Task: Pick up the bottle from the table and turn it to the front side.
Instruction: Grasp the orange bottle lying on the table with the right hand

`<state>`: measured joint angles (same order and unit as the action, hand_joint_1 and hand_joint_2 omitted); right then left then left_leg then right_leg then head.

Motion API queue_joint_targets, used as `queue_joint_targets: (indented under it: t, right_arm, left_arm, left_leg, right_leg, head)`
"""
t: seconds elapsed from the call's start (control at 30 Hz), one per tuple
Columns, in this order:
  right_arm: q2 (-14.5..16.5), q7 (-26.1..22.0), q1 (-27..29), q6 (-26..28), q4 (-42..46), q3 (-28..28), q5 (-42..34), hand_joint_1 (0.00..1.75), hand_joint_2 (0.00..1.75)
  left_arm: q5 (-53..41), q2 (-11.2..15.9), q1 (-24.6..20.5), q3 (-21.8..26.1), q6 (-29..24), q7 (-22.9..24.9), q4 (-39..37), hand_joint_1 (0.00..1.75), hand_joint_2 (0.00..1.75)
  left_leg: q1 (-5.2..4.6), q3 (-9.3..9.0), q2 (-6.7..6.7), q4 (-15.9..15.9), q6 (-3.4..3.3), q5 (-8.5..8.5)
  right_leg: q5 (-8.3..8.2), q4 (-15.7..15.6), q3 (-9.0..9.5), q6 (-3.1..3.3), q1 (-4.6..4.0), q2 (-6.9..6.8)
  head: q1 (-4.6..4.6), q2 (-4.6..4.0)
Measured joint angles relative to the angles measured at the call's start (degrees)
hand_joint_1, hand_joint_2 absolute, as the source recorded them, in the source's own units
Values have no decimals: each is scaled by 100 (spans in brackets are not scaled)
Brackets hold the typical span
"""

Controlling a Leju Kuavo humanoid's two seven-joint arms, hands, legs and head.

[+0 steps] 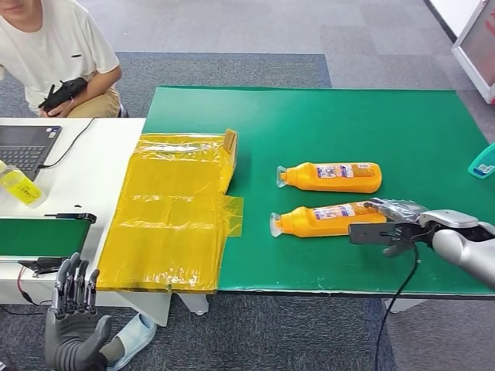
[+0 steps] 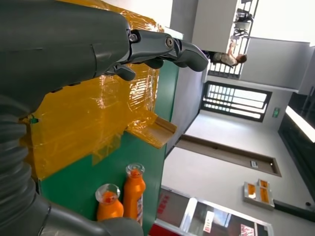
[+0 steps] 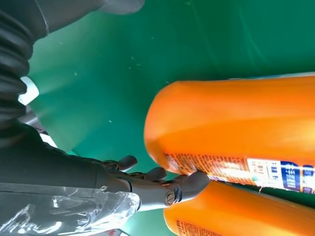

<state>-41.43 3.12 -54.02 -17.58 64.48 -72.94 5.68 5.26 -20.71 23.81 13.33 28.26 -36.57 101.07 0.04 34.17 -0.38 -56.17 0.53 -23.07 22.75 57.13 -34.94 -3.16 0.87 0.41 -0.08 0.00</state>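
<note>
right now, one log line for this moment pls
left hand: open, low beside table | right hand: open, reaching at near bottle | far bottle: lying flat | phase: pre-grasp

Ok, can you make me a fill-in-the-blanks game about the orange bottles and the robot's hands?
1. Two orange bottles, the far bottle and the near bottle, lie on the ____ mat.
2. The right hand reaches the ____ bottle.
3. The left hand holds ____.
4. The crumpled sheet is ____.

Missing words: green; near; nothing; yellow
</note>
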Motion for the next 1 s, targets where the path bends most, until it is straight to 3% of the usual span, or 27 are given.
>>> queue_joint_targets:
  t: [0.47,1.0]
  right_arm:
    - [630,-308,561,205,-732,976,780,0,175]
    - [1436,-560,884,194,-1550,1410,1260,0,175]
  left_arm:
    - [-325,-32,-28,-254,88,92,-203,0,175]
    - [-397,-40,-94,-348,97,94,-450,0,175]
  left_leg:
    - [0,-26,0,0,1,0]
    - [-1,-15,1,0,0,0]
  right_leg:
    - [-2,-1,24,1,0,1]
    - [-1,0,14,0,1,1]
  head:
    - [-1,0]
    - [-1,0]
